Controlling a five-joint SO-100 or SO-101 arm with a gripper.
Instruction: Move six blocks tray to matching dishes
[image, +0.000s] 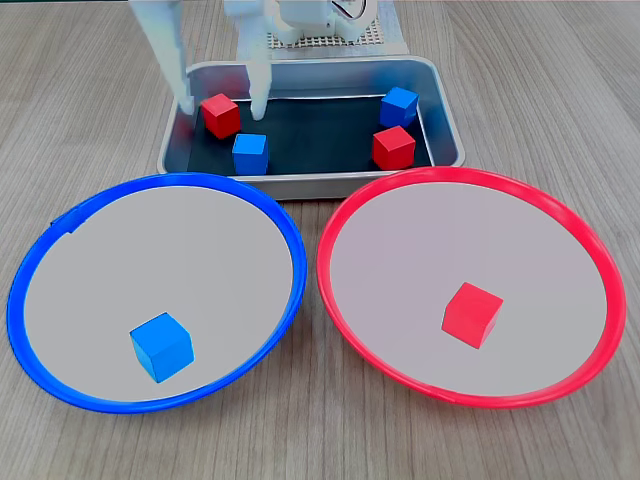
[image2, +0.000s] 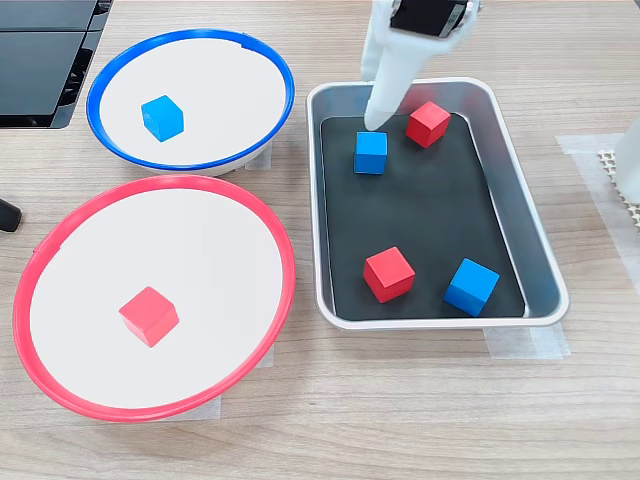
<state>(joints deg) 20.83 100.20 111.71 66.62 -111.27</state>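
Tray (image: 300, 183) holds 4 blocks, 2 red, 2 blue; each dish holds 1. My gripper (image: 222, 108) reaches down, jaws wide, near a blue block, gripping nothing.

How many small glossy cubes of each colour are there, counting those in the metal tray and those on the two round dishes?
Red glossy cubes: 3, at in the silver-grey metal tray and on the red-rimmed round dish.
Blue glossy cubes: 3, at in the tray and on the blue-rimmed round dish.
Total: 6
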